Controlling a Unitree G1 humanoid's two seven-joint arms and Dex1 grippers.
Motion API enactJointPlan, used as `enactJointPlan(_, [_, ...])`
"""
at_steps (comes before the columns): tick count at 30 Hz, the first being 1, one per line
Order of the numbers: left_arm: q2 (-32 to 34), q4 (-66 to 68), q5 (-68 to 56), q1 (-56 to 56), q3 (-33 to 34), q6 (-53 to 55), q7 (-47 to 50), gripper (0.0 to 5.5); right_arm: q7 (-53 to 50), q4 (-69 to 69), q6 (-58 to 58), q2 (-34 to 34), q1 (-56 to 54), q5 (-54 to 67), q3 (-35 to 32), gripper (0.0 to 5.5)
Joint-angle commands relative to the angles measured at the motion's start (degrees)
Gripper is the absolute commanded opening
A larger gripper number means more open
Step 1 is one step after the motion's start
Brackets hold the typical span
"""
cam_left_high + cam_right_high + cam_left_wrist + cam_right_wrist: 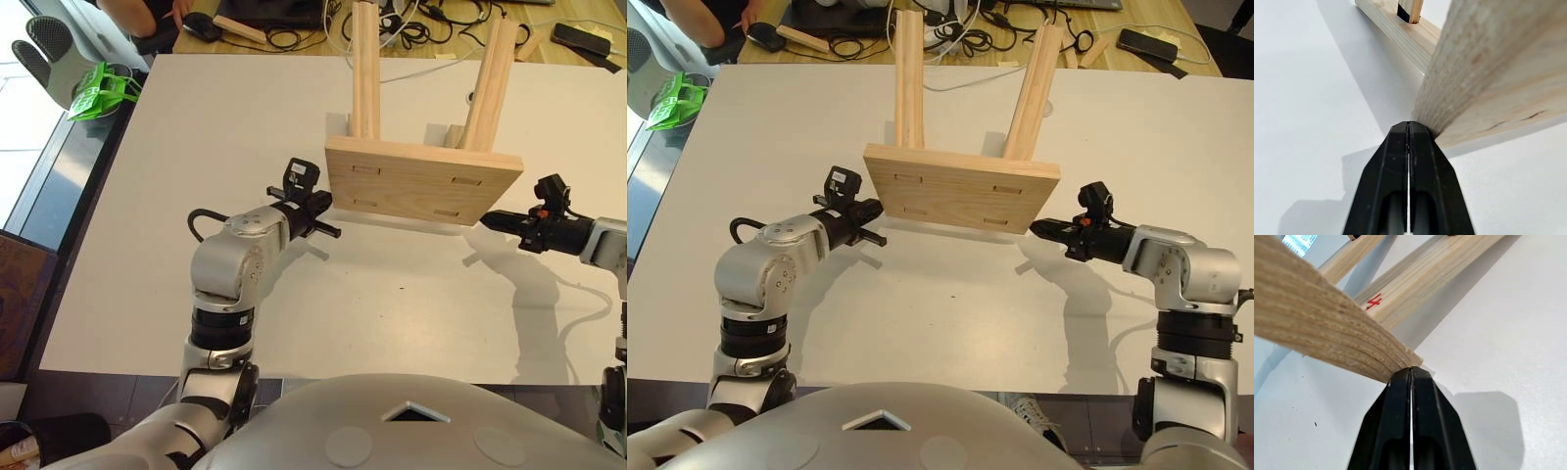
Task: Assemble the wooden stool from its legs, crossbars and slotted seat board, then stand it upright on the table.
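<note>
The wooden stool lies tipped on the white table [196,127], its slotted seat board [421,181] raised and facing me. Its legs [365,69] [493,83] point away toward the far edge. My left gripper [331,230] is shut, its tip against the board's lower left corner, as the left wrist view shows up close [1408,125]. My right gripper [487,220] is shut too, its tip touching the board's lower right corner [1411,369]. A leg [1415,284] with a red mark lies beyond that corner. Neither gripper holds anything.
Beyond the table's far edge a wooden desk holds cables [294,39], a loose wooden piece [240,29] and a dark phone [588,39]. A green object [98,93] sits off the table's left side. Bare table surface lies in front of the stool.
</note>
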Motion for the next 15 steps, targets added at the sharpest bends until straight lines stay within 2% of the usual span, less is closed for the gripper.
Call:
enactJointPlan(1, [-3.98, -3.22, -5.72, -1.11, 1.38, 2.71, -1.99, 0.01, 0.80, -4.35, 0.79, 1.94, -0.73, 4.55, -0.05, 0.00])
enactJointPlan(7, [-7.02, -6.05, -9.88, -2.81, 6.91, 7.22, -2.80, 0.01, 0.32, -9.45, 5.10, 2.67, -1.59, 9.10, -2.85, 0.00])
enactJointPlan(15, [-8.86, -9.80, -13.81, -4.66, 10.66, 11.01, -3.62, 0.01, -0.65, -13.88, 9.54, 3.40, -2.29, 13.25, -5.49, 0.00])
